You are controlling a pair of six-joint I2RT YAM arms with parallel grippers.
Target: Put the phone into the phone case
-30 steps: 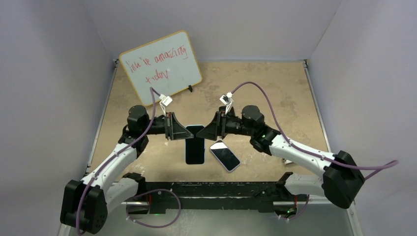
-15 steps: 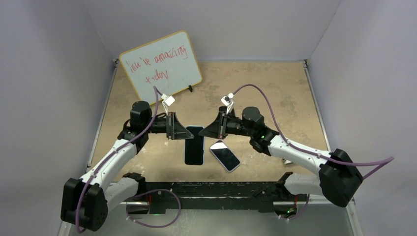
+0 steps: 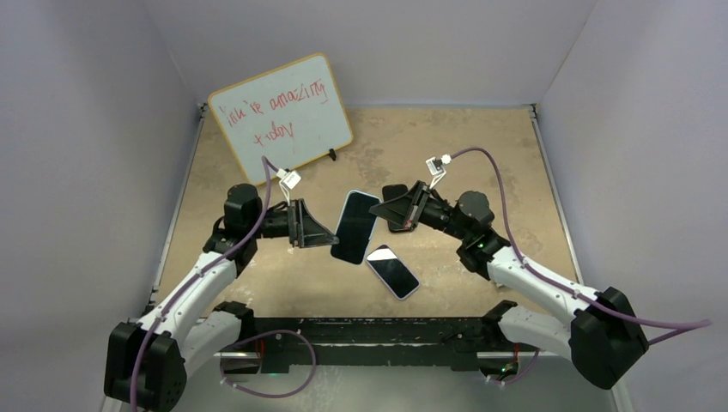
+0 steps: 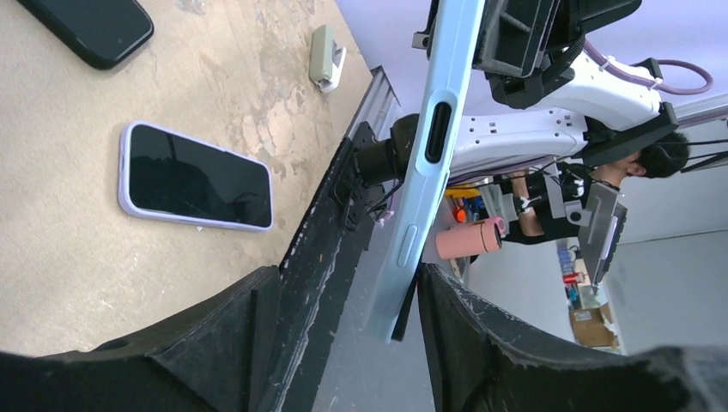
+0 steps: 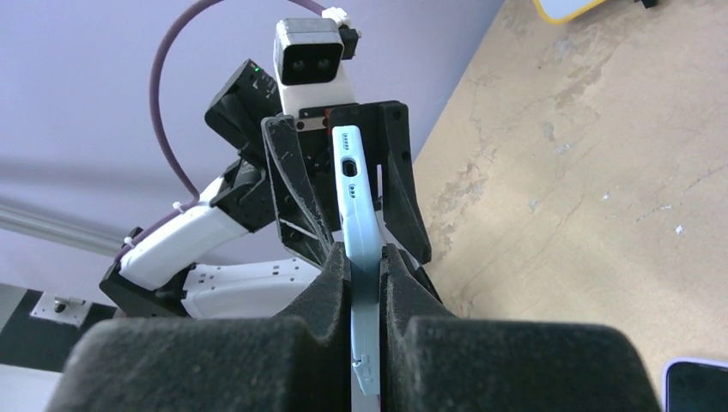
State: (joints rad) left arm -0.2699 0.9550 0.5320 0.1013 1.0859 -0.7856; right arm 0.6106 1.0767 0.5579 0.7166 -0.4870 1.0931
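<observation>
Above the table (image 3: pixel 481 154), right jaws pinch the blue phone case (image 3: pixel 354 227), hiding part of its side edge; left jaws spread.

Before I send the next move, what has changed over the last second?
The right gripper closed its jaws on the light blue case and its arm drew back to the right, swinging the case's far end rightward out of its earlier straight line. The left gripper opened its jaws, which now stand around the case without clamping it. The lavender-cased phone and the whiteboard stayed put.
</observation>
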